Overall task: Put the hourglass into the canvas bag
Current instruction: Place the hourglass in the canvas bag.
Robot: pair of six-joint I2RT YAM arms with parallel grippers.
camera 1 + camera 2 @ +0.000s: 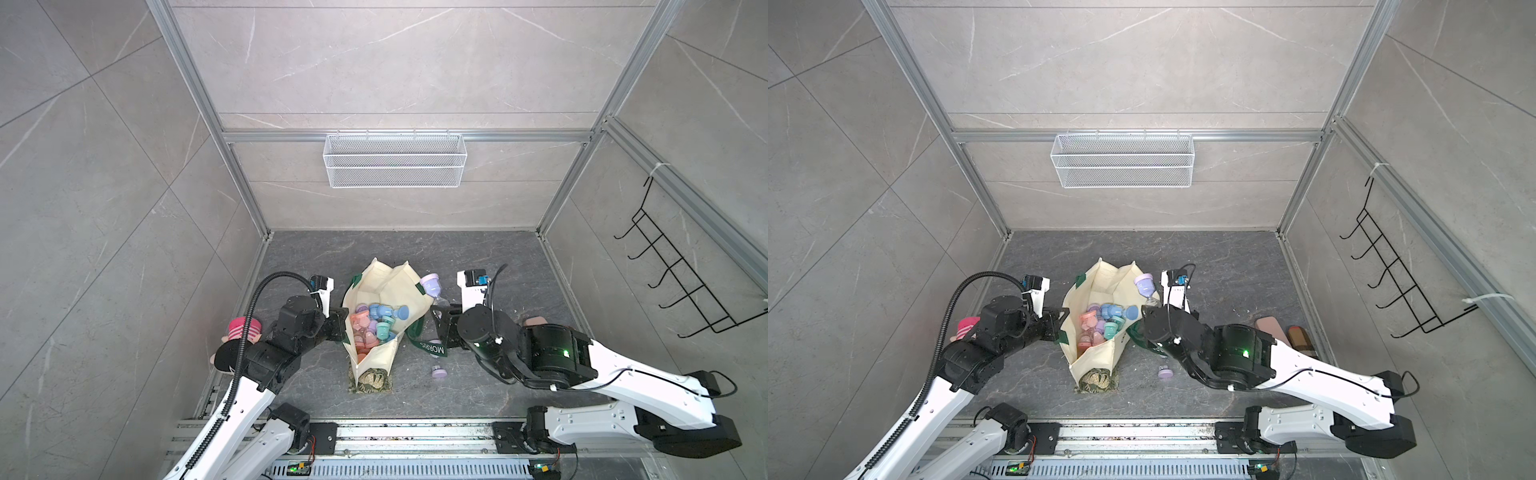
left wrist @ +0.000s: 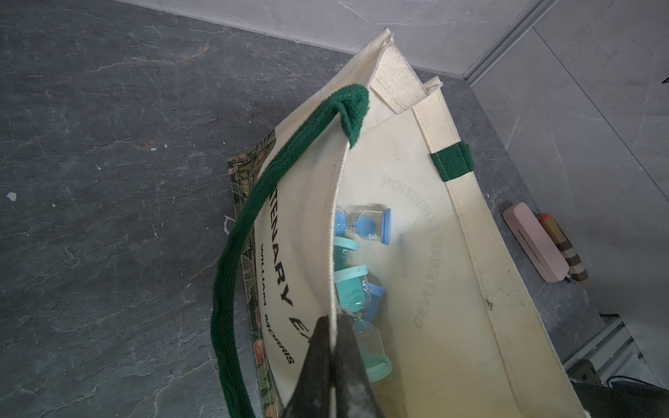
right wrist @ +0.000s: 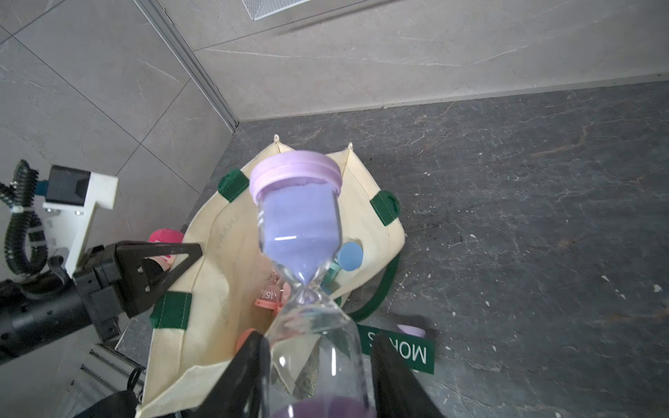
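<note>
The cream canvas bag (image 1: 376,357) (image 1: 1096,357) stands open on the dark floor, with several coloured hourglasses (image 1: 374,324) lying inside. My left gripper (image 2: 335,322) (image 1: 338,322) is shut on the bag's left rim (image 2: 340,217), with the cloth pinched between its fingers. My right gripper (image 3: 316,340) (image 1: 440,309) is shut on the clear lower bulb of a purple hourglass (image 3: 300,224) (image 1: 432,286) (image 1: 1145,286). That hourglass hangs tilted at the bag's right rim, its lilac cap over the opening. The green "MORRIS" strap (image 3: 398,349) lies on the floor under the gripper.
A second purple hourglass (image 1: 438,371) (image 1: 1165,372) lies on the floor right of the bag. A plush doll (image 1: 239,336) sits behind the left arm. A pink case (image 2: 535,242) and a striped brown item (image 1: 1300,338) lie by the right wall. A wire basket (image 1: 395,160) hangs on the back wall.
</note>
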